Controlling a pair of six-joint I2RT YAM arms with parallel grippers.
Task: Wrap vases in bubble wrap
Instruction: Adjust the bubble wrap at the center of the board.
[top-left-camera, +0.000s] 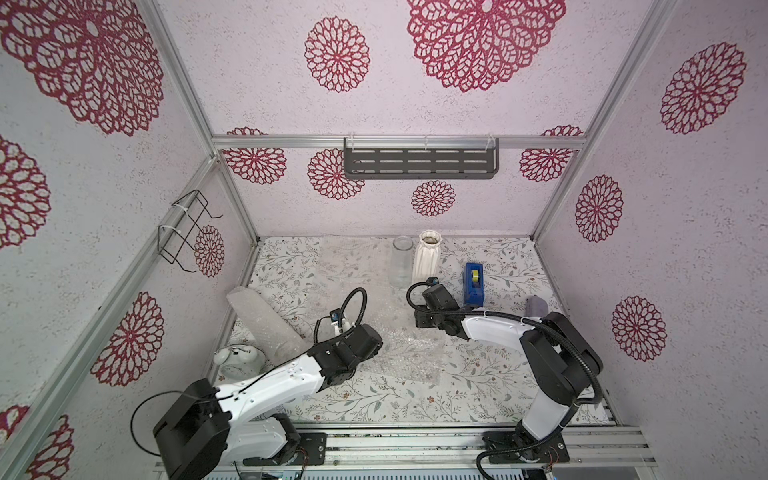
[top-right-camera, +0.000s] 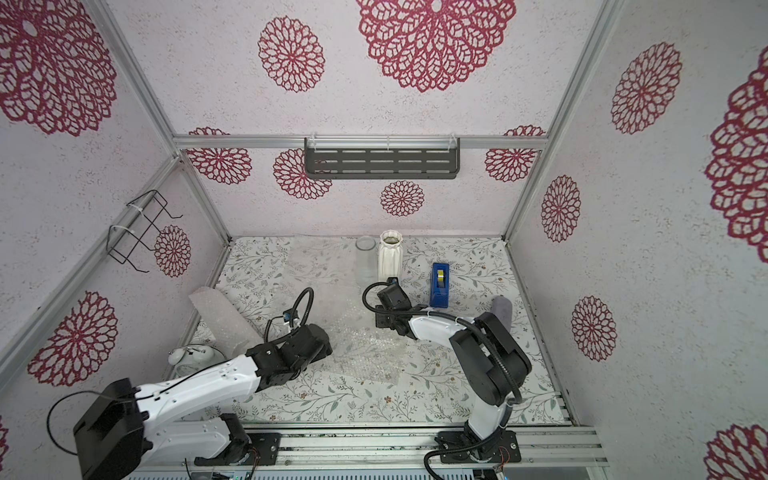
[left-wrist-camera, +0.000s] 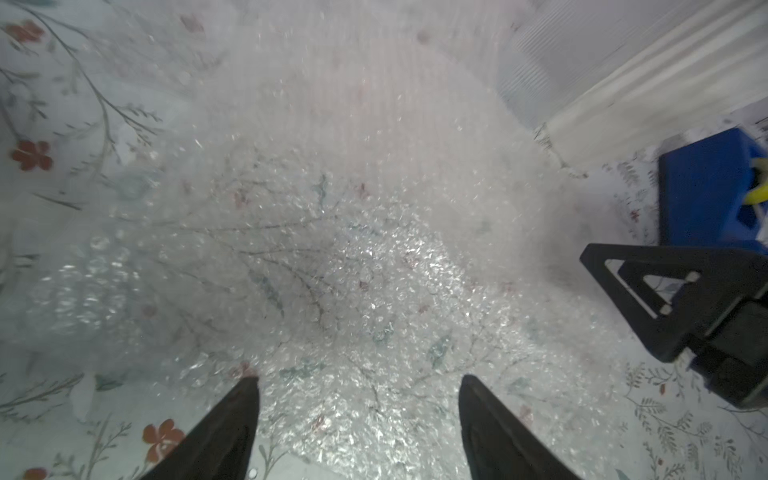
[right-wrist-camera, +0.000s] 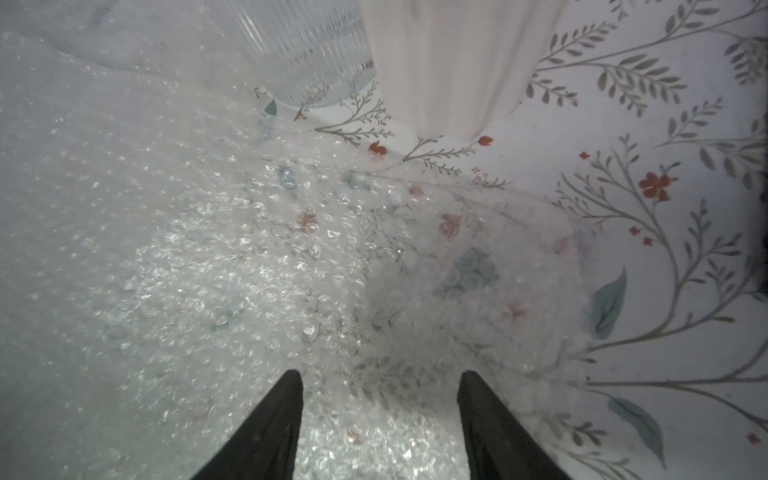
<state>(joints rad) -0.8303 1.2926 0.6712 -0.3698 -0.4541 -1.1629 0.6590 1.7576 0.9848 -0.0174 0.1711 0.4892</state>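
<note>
Currently: left gripper (left-wrist-camera: 357, 378) and right gripper (right-wrist-camera: 380, 374), jaws apart and empty, over bubble wrap (top-left-camera: 399, 340) lying flat mid-table. Glass vase (top-left-camera: 402, 264) and white vase (top-left-camera: 427, 257) stand upright near its far edge; dragging the sheet could topple them.

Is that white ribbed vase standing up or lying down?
Upright: the white vase stands on its base, open mouth facing up.
</note>
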